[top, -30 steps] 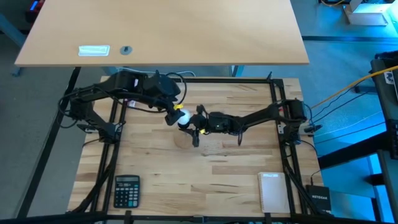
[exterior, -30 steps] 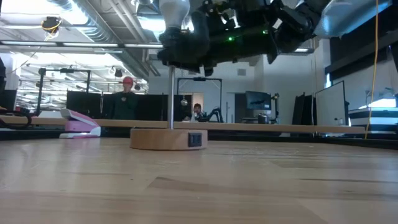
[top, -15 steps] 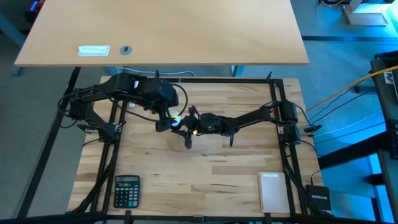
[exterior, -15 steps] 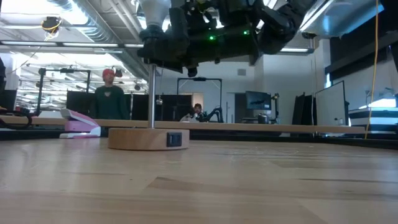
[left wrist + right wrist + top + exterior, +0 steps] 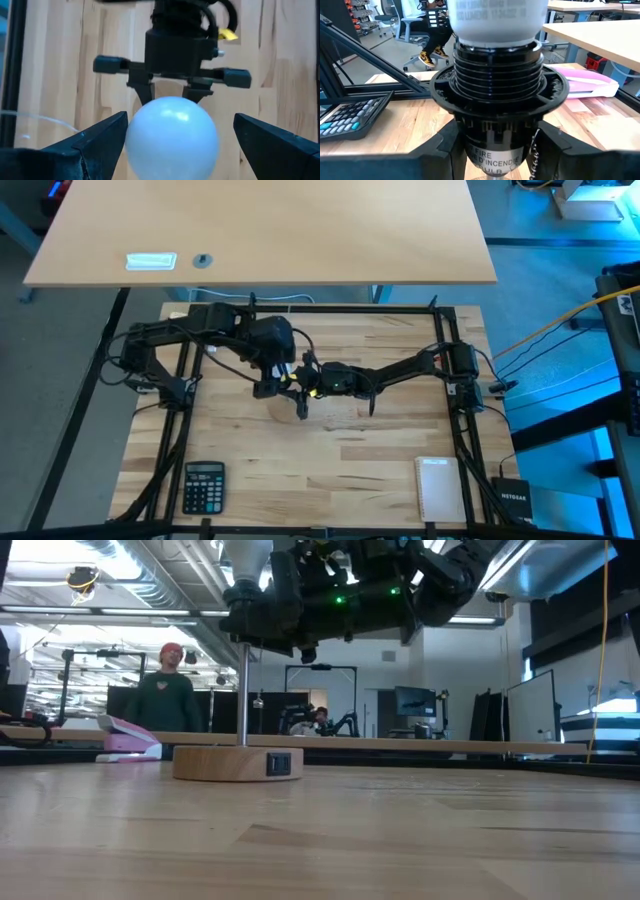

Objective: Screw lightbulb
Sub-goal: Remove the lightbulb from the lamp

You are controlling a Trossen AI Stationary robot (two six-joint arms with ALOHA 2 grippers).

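High view: both arms meet near the middle of the tabletop (image 5: 400, 480); the left tool (image 5: 278, 376) hangs over the bulb (image 5: 285, 372), the right tool (image 5: 303, 383) beside it; a calculator (image 5: 204, 486) lies near the front left corner, a white pad (image 5: 439, 487) near the front right.

Low view: the bulb (image 5: 247, 556) sits atop the socket (image 5: 262, 615), above its wooden base (image 5: 238, 762); a person (image 5: 164, 692) stands beyond.

Left wrist view: the left tool (image 5: 172, 145) is spread wide, its fingers (image 5: 95, 145) clear of the bulb (image 5: 172, 134).

Right wrist view: the right tool (image 5: 499, 155) is clenched on the socket (image 5: 498, 105); the bulb (image 5: 496, 19) is seated in it.
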